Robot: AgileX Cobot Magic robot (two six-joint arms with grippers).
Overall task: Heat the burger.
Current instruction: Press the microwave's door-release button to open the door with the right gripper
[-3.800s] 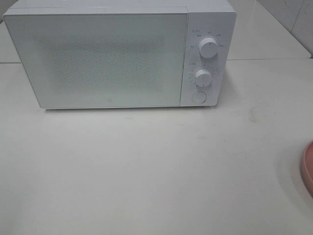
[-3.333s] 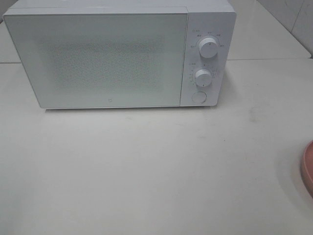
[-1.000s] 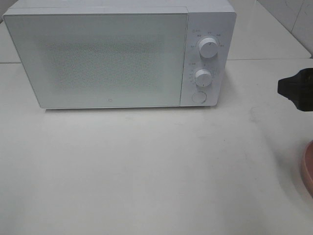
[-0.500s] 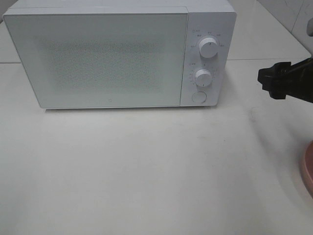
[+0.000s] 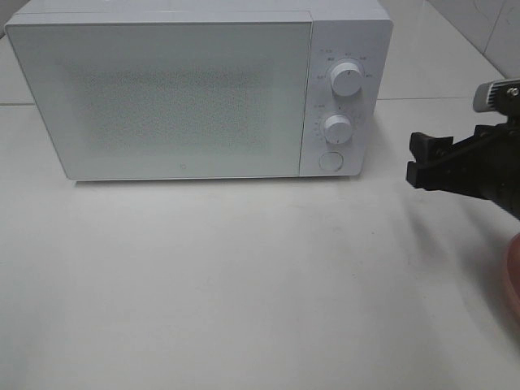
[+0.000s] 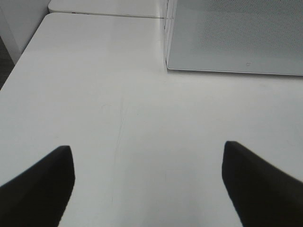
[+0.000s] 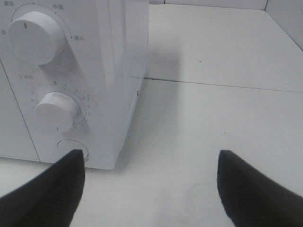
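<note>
The burger is out of view in every frame. A white microwave [image 5: 187,89] stands at the back of the table with its door shut. Its control panel has an upper knob [image 5: 347,80], a lower knob [image 5: 336,127] and a round button [image 5: 330,160]. My right gripper [image 5: 416,158] is open and empty, hovering to the right of the panel and apart from it. In the right wrist view the right gripper [image 7: 151,189] faces the knobs [image 7: 57,111] and the button [image 7: 72,146]. My left gripper [image 6: 149,184] is open and empty over bare table, with the microwave [image 6: 236,38] ahead.
The edge of a round pink plate [image 5: 512,280] shows at the far right, under my right arm. The white table [image 5: 244,276] stretches in front of the microwave. A seam between tabletops [image 7: 227,84] runs behind.
My right arm has come into the exterior view from the right edge and moved left toward the microwave's control panel. The microwave has not moved.
</note>
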